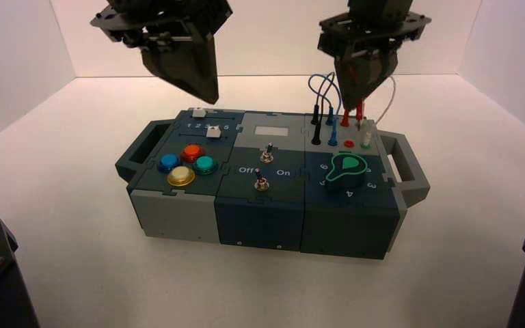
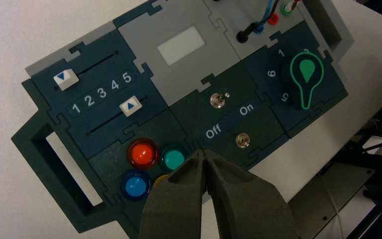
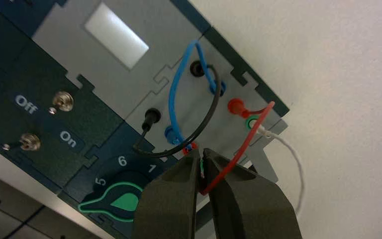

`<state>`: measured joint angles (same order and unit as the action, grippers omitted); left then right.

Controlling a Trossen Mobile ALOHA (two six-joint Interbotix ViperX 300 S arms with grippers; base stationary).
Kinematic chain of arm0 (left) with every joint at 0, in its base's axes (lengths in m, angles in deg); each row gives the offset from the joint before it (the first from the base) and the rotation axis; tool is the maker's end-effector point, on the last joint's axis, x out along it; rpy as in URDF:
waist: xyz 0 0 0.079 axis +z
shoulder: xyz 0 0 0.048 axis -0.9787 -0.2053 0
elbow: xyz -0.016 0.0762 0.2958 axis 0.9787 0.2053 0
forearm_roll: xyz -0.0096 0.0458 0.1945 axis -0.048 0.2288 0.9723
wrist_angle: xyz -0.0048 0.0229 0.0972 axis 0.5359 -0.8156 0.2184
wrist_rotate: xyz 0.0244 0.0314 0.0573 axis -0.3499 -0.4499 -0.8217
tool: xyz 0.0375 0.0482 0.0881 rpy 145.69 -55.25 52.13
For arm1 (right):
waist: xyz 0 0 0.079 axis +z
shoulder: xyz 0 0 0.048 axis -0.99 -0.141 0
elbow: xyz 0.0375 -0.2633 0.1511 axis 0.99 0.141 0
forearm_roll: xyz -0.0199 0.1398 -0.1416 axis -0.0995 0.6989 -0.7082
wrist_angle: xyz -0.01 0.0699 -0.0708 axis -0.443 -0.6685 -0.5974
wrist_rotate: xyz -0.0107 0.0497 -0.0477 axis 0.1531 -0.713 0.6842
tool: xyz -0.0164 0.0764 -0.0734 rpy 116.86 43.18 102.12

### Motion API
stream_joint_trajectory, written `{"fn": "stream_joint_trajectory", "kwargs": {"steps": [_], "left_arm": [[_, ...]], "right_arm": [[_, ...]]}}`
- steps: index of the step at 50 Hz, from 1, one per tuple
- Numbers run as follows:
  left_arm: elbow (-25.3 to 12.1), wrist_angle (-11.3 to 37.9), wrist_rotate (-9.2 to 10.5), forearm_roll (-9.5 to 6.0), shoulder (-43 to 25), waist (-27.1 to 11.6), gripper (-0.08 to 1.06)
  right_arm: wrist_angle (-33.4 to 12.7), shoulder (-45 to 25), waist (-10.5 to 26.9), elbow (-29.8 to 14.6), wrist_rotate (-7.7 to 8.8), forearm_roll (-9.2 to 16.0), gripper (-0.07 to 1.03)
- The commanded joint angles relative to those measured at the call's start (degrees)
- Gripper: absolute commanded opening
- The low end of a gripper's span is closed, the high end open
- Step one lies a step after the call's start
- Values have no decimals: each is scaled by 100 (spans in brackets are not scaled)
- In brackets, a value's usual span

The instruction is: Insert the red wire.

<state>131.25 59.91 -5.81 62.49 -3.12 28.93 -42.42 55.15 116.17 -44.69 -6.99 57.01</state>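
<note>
Left gripper (image 1: 208,96): idle above the box's left half, fingers together. Seated red banana plug of the thin red looped wire (image 3: 251,137): far red socket, right rear panel. Empty round red socket (image 1: 348,143): nearer row, below and slightly left of the free slim red plug (image 1: 359,110), roughly upright. Right gripper (image 1: 366,99), the closer arm: clenched on that plug.

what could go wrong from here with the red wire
The right gripper, over the socket panel, could snag the black wire or blue wire, which loop close to the near red socket. Pulling the red wire taut might unseat its far plug. The left gripper idles over the button side.
</note>
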Motion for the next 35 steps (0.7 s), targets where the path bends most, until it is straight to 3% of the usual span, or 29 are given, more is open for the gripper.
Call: {"fn": "stream_joint_trajectory", "kwargs": {"steps": [1, 9, 35], "left_arm": [[-220, -26, -9, 44, 62, -9, -3], [-281, -70, -9, 53, 44, -9, -3], [-396, -62, -9, 53, -88, -9, -3]], "right_arm": [[220, 343, -18, -79, -149, -9, -3], [545, 571, -18, 220, -308, 53, -3], [1151, 765, 9, 765, -325, 308, -3]]}}
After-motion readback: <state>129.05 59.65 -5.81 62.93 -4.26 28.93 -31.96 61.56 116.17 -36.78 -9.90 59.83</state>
